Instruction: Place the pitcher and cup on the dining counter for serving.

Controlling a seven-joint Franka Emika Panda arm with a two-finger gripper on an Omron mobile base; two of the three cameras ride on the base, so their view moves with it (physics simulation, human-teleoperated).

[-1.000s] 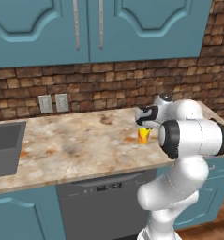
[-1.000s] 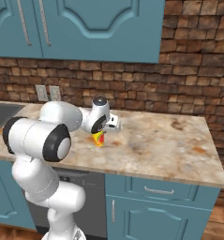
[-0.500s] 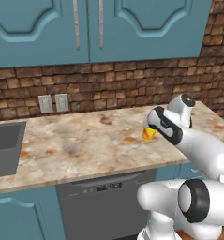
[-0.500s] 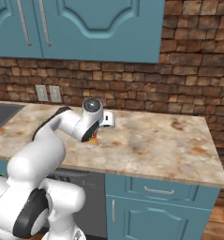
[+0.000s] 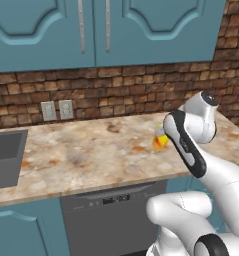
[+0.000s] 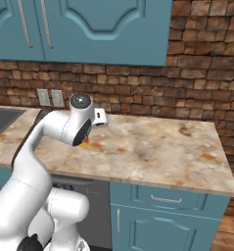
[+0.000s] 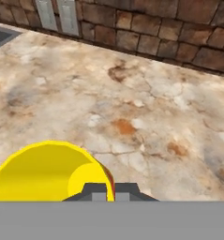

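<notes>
The cup (image 7: 50, 171), bright yellow with a red-orange lower part, lies close under the hand camera with its mouth toward it. My gripper (image 7: 111, 191) is shut on the cup's wall. In the left base view the cup (image 5: 160, 141) peeks out from behind my forearm, low over the marbled kitchen counter (image 5: 91, 155). In the right base view a sliver of the cup (image 6: 84, 142) shows beneath the hand. The pitcher and the dining counter are out of view.
A dark sink (image 5: 3, 155) is set into the counter's left end. A brick backsplash with two wall outlets (image 5: 57, 110) runs behind it, under teal upper cabinets (image 5: 106, 30). A dishwasher front (image 5: 111, 215) sits below the counter edge.
The arm has folded differently: its big elbow link swung down and away from the counter while the hand, still gripping the cup, stayed over nearly the same spot.
</notes>
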